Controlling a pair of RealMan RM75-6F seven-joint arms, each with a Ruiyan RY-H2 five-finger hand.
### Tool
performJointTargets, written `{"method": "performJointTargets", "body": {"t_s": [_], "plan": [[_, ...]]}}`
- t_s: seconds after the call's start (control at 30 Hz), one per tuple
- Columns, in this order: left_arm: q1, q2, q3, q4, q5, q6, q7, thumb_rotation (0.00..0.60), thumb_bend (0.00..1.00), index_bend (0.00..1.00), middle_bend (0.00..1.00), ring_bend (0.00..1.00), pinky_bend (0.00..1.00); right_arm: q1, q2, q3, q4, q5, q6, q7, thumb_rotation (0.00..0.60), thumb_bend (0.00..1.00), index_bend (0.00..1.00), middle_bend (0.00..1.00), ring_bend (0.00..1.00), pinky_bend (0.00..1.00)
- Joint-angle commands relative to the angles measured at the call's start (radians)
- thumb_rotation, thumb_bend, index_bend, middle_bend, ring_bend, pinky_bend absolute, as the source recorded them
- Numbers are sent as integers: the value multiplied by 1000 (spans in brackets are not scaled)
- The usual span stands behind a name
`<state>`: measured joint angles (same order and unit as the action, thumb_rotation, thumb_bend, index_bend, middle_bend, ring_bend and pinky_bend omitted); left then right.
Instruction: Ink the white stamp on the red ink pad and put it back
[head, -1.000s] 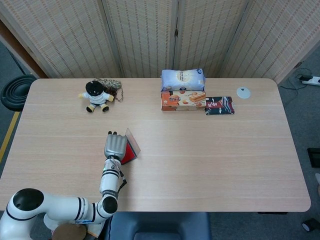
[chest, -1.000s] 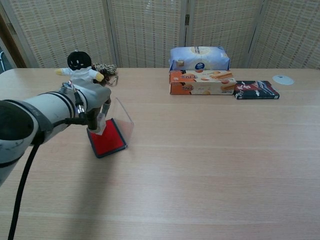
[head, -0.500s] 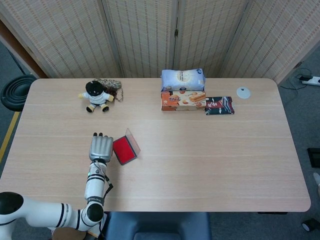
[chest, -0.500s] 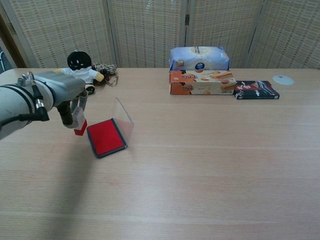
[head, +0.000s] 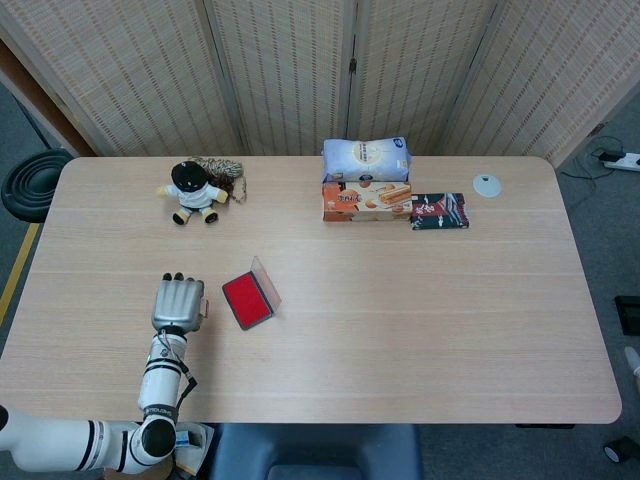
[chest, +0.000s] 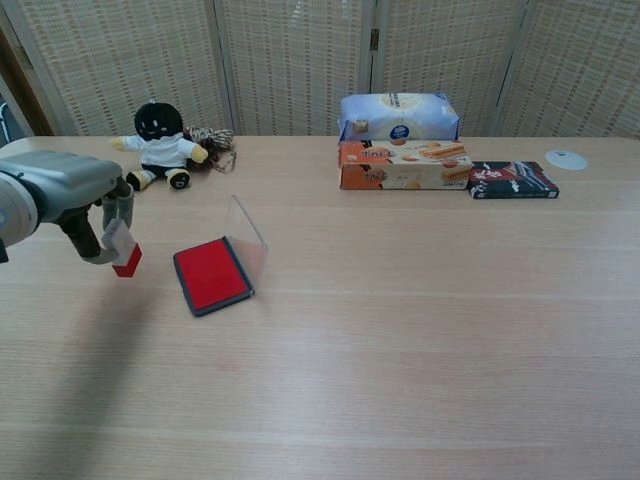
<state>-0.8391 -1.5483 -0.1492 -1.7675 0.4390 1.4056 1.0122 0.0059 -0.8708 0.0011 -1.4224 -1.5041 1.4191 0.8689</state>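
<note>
The left hand (chest: 75, 200) holds the white stamp (chest: 121, 250) with its fingers (chest: 118, 207) curled around the stamp's upper part; the red-tipped face points downward and sits clear of the table (chest: 420, 330). In the head view the same hand (head: 178, 303) lies just to the left of the red ink pad (head: 247, 299), apart from it, and the stamp shows only as a pale edge at the hand's right side. The red ink pad (chest: 210, 275) lies open on the table, its clear lid (chest: 246, 240) standing upright along the far right edge. The red colour on the stamp's lower end suggests that the inking step is complete, although the pictures cannot confirm whether ink was transferred. The remaining step, as judged from the layout, is to set the stamp down on the table to the left of the pad and release it. The right hand is not visible in either view.
</note>
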Motion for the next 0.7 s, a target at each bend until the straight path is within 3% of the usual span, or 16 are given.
{"method": "performJointTargets", "body": {"t_s": [0.03, 0.7], "plan": [[20, 11, 12, 21, 19, -29, -33, 600, 297, 598, 405, 235, 216, -3, 1, 2, -10, 2, 4, -15, 600, 367, 20, 0, 0, 0], [71, 8, 36, 150, 63, -173, -142, 600, 297, 595, 406, 234, 216, -1, 1, 8, -46, 10, -11, -80, 600, 367, 20, 0, 0, 0]]}}
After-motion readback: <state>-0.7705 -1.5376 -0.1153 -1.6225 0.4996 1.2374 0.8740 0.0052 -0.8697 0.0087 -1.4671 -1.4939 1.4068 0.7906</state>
